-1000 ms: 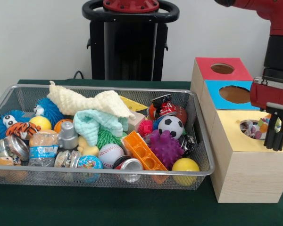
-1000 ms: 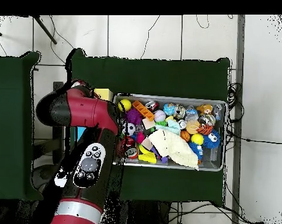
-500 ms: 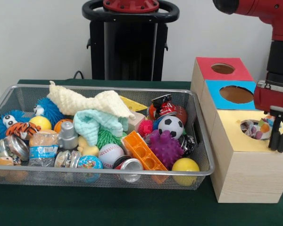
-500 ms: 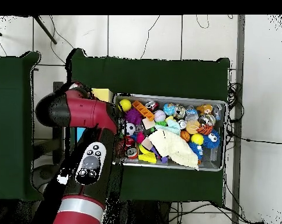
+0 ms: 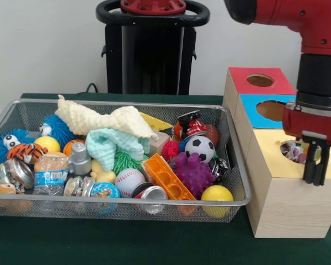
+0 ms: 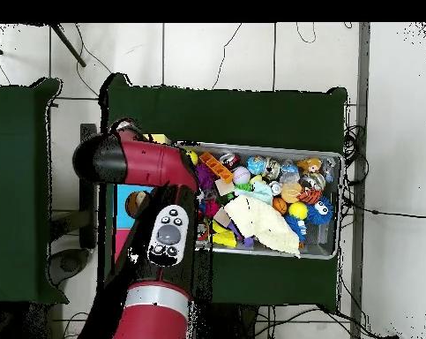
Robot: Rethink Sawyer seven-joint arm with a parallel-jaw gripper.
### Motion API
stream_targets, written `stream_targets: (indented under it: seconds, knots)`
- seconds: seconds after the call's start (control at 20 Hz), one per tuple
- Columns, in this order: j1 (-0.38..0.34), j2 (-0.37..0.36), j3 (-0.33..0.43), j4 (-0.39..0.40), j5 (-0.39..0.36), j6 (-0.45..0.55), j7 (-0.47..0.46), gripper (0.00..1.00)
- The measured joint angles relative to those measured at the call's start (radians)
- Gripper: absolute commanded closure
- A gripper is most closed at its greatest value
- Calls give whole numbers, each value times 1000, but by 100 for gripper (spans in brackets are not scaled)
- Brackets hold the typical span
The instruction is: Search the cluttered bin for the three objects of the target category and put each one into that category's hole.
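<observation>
Filling the left and centre, we are seeing a wire bin point(image 5: 22, 113) crowded with toys. At right, our gripper point(image 5: 315, 181) is hanging with fingers nearly closed, empty, over the yellow box's hole point(image 5: 295, 150), which has small objects inside.

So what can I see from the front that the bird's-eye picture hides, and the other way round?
Only the front view shows the gripper with its fingers close together over the yellow-topped wooden box, and that box's round hole with small items inside. Only the overhead view shows the white tiled floor around the green table and the arm's grey button panel. Both show the wire mesh bin of toys and the cream knitted cloth.
</observation>
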Motion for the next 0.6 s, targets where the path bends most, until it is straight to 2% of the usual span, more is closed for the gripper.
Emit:
stream_targets:
  seconds: [0.35, 0.6]
  knots:
    - [-86, -5, 56, 7, -93, 0, 0, 100]
    - [-88, -25, 70, 17, -130, 0, 0, 100]
